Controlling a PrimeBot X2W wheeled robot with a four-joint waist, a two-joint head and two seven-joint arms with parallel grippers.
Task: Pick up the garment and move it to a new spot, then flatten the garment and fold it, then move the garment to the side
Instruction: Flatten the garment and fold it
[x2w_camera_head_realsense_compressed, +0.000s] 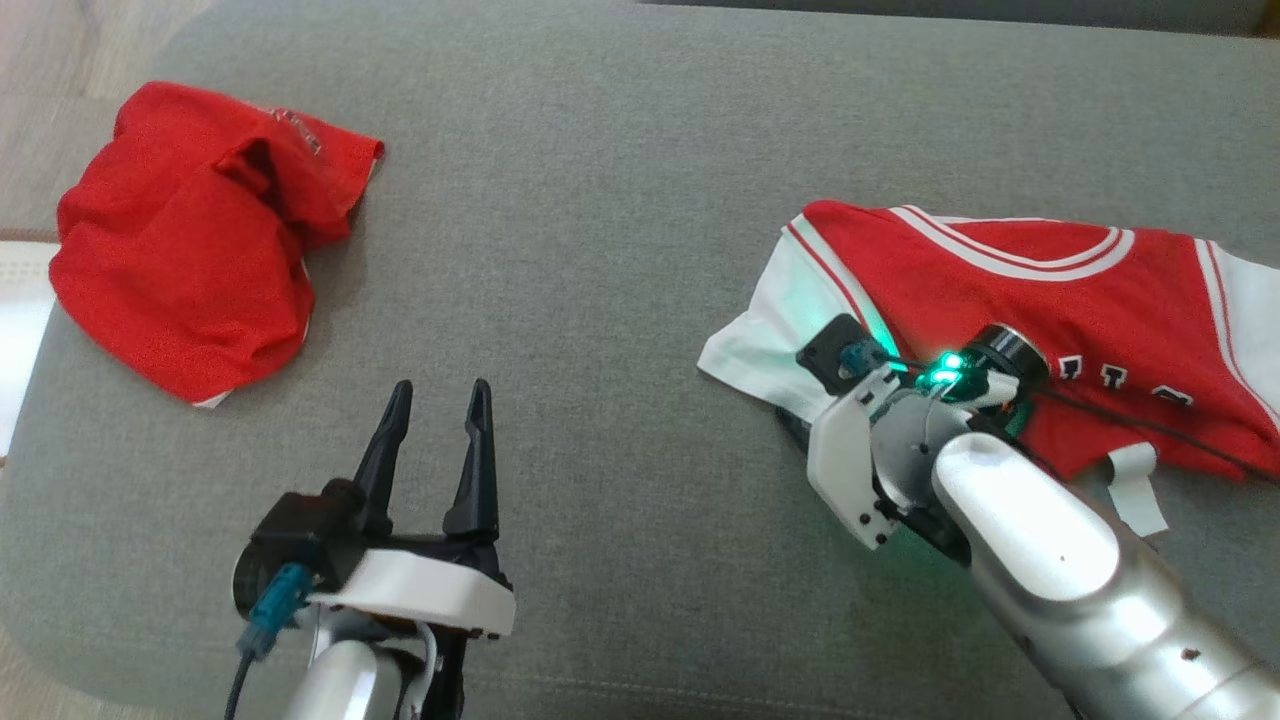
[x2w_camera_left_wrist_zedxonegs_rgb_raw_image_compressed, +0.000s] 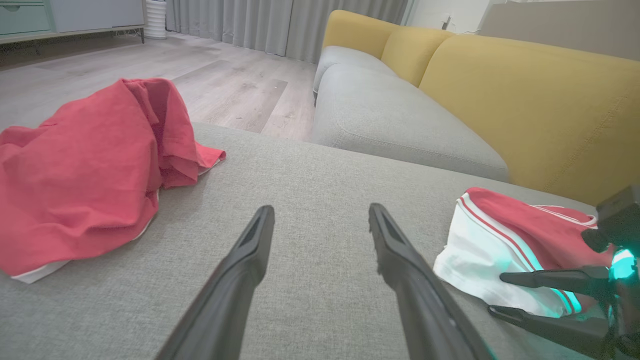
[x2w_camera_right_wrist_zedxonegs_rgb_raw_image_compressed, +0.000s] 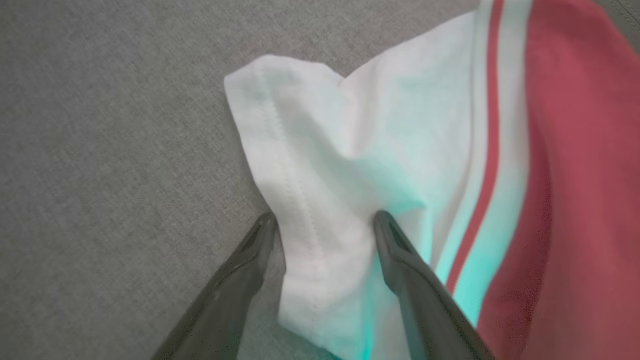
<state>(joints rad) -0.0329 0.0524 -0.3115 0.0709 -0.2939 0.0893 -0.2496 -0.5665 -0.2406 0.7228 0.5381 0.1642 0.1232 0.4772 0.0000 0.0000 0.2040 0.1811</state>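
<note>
Right gripper (x2w_camera_right_wrist_zedxonegs_rgb_raw_image_compressed: 325, 216), fingers apart, straddles jersey (x2w_camera_right_wrist_zedxonegs_rgb_raw_image_compressed: 350, 150) hem in wrist view; left gripper (x2w_camera_head_realsense_compressed: 439, 386) spread, empty.

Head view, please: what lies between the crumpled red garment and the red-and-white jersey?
Bare grey cushion, seen in head and left wrist views; the open left gripper points into the gap's near edge.

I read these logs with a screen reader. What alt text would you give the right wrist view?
The right gripper stands open, its two dark fingers either side of a white stitched fold of a red-and-white jersey lying on a grey cushion. A thin red stripe runs along the white panel, tinted by a teal glow.
</note>
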